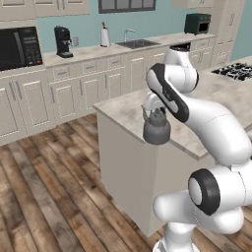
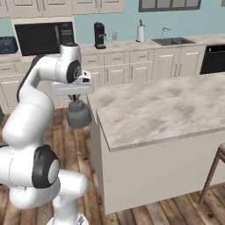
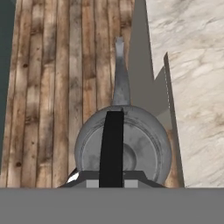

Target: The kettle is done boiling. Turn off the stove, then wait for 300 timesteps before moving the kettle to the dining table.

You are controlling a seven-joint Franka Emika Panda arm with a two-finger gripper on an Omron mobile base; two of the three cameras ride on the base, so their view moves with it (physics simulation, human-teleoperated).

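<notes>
The small dark grey kettle (image 1: 156,130) (image 2: 79,115) hangs in the air from its arched handle, with my gripper (image 1: 155,113) (image 2: 75,99) shut on it. It hangs over the wood floor, just off the end corner of the island, about level with the slab's edge. From above, the kettle (image 3: 131,146) shows its black handle (image 3: 112,144) running up between my fingertips, spout pointing away. The beige marble dining table (image 1: 123,110) (image 2: 154,110) (image 3: 197,109) lies right beside it. The stove (image 1: 235,71) sits far back on the counter.
Wall cabinets behind carry a microwave (image 1: 18,47), a coffee machine (image 1: 63,41) (image 2: 99,35), a sink (image 1: 137,43) and a dark toaster oven (image 1: 197,22). A stool (image 2: 217,163) stands at the island's right side. Wood floor (image 1: 49,187) lies open to the left.
</notes>
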